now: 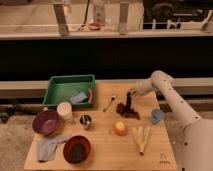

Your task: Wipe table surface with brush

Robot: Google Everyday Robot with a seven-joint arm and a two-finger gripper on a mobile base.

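Nearest the camera, the large light-wood table surface (102, 152) carries a crumpled grey-blue cloth (49, 146) and a dark red bowl (77, 148) along its front edge, with two pale yellow strips (140, 137) off to the right. A step back sit a purple bowl (46, 121), a white cup (64, 110), a small metal cup (86, 120), an orange ball-shaped thing (120, 128) and a small blue cup (157, 116). Now the action: in the middle of the table the gripper (131, 95) points down at a slant, and hanging below it is the slim black brush (128, 104), its lower end down in a dark reddish patch (129, 111) on the wood, just right of the small silver spoon (109, 103). The gripper looks clamped on the brush, so the wiping step seems to be in hand. Next it wants a sideways sweep across that patch, bristles kept pressed down and clear of the spoon and the orange thing. The white arm (170, 97) reaches in from the right, elbow raised, forearm angling down to the wrist. Farther back, a green plastic tray (56, 90) holds a grey rag.
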